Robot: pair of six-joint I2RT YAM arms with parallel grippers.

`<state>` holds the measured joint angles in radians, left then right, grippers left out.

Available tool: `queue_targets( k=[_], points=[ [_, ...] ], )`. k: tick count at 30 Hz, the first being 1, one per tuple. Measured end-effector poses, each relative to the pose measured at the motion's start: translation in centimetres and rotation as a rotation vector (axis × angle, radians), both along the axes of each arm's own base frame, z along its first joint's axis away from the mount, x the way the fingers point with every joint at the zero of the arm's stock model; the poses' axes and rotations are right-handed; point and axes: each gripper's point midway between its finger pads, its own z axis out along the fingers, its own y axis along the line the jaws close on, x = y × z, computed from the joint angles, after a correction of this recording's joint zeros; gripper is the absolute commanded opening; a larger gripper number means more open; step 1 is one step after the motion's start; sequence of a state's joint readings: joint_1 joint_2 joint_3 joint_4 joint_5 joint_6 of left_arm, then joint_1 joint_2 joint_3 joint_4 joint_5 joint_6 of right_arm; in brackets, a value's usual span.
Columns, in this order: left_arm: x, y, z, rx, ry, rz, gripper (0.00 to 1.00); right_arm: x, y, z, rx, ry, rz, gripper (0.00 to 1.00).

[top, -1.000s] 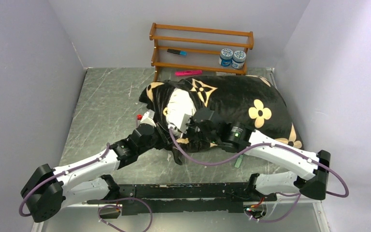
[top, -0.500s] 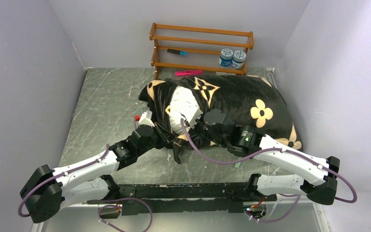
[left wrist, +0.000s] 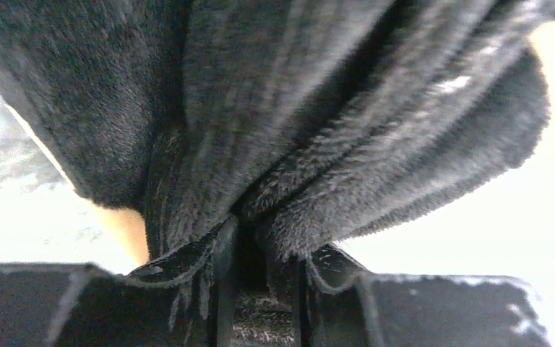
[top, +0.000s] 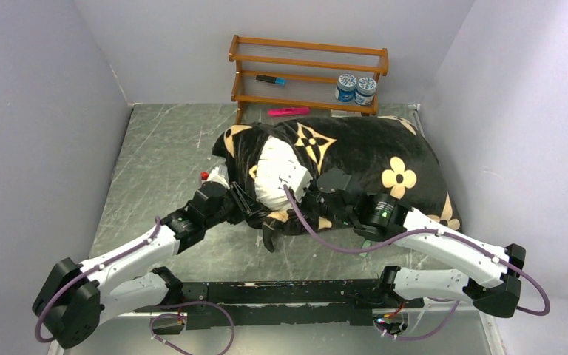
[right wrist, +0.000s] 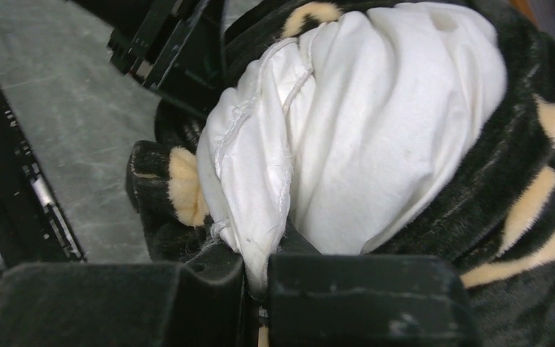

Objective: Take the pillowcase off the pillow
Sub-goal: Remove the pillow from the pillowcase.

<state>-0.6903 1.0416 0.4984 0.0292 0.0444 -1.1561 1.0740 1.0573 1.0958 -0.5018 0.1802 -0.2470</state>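
Observation:
The black plush pillowcase (top: 384, 148) with cream flowers lies across the table's right half. At its open left end the white pillow (top: 277, 174) bulges out. My right gripper (top: 298, 195) is shut on a corner of the pillow (right wrist: 361, 123); the white cloth is pinched between its fingers (right wrist: 256, 271). My left gripper (top: 250, 211) is at the lower lip of the opening. A gathered fold of pillowcase (left wrist: 260, 108) runs down between its fingers (left wrist: 264, 253). They stand slightly apart, and whether they still pinch it is unclear.
A wooden rack (top: 307, 74) at the back holds two jars (top: 355, 89) and a dark marker (top: 270, 79). A pink marker (top: 288, 112) lies in front of it. A small red object (top: 204, 175) sits left of the pillowcase. Walls close in on three sides.
My right gripper has pulled the pillow's corner slightly to the right. My left arm has shifted up and left along the opening, and its fingers have parted a little.

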Motion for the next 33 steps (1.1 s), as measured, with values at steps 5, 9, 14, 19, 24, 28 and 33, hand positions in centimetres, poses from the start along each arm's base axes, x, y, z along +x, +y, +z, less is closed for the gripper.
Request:
queue_targets(
  k=[5,9,14,19,24,28,33],
  points=[
    [-0.2,1.6,1.7,0.086,-0.059,-0.012,0.61,-1.7,0.3,-1.2,0.006,0.058,0.087,0.0],
    [-0.2,3.6,2.4,0.186,-0.09,0.009,0.73,-2.9,0.6,-2.5,-0.008,0.105,0.148,0.0],
    [0.7,6.2,4.8,0.301,-0.165,0.065,0.77,-3.7,0.8,-3.9,-0.03,0.145,0.184,0.0],
    [2.4,7.0,8.9,0.349,-0.276,0.104,0.78,-4.2,0.9,-5.1,-0.051,0.175,0.206,0.0],
    [4.3,5.9,10.6,0.407,-0.339,0.061,0.78,-4.2,1.0,-5.2,-0.055,0.181,0.21,0.0],
    [5.7,4.6,9.9,0.47,-0.344,-0.006,0.77,-4.2,1.0,-5.2,-0.054,0.181,0.21,0.0],
    [6.9,4.0,8.0,0.554,-0.333,-0.062,0.76,-4.1,1.0,-5.2,-0.055,0.177,0.203,0.0]
  ],
)
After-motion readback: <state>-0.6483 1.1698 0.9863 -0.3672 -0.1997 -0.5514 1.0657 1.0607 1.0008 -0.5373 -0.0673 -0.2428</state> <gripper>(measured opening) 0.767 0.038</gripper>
